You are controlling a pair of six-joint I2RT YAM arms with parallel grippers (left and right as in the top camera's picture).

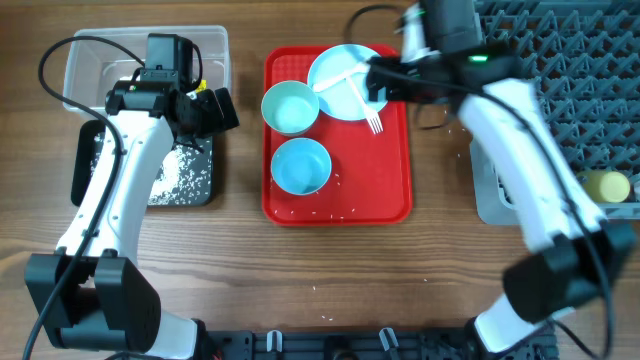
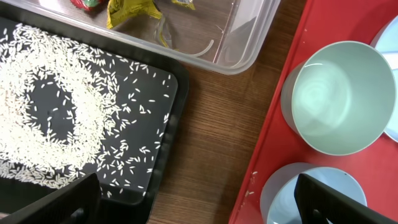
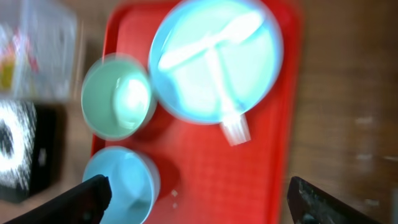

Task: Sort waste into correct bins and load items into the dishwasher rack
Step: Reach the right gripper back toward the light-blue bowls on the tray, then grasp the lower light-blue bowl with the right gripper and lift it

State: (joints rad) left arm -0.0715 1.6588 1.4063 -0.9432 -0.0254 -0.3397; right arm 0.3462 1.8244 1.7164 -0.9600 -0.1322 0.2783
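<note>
Much rice (image 2: pixel 50 118) in black bin (image 2: pixel 173 112); wrappers (image 2: pixel 127 12) in clear bin (image 2: pixel 249 43).

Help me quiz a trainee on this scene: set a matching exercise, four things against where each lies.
Things:
1. rice heap
2. wrappers
3. pale blue bowls
4. white spoon

Places:
A. on the blue plate
B. in the clear bin
C. in the black bin
D. on the red tray

Pairs: 1-C, 2-B, 3-D, 4-A
</note>
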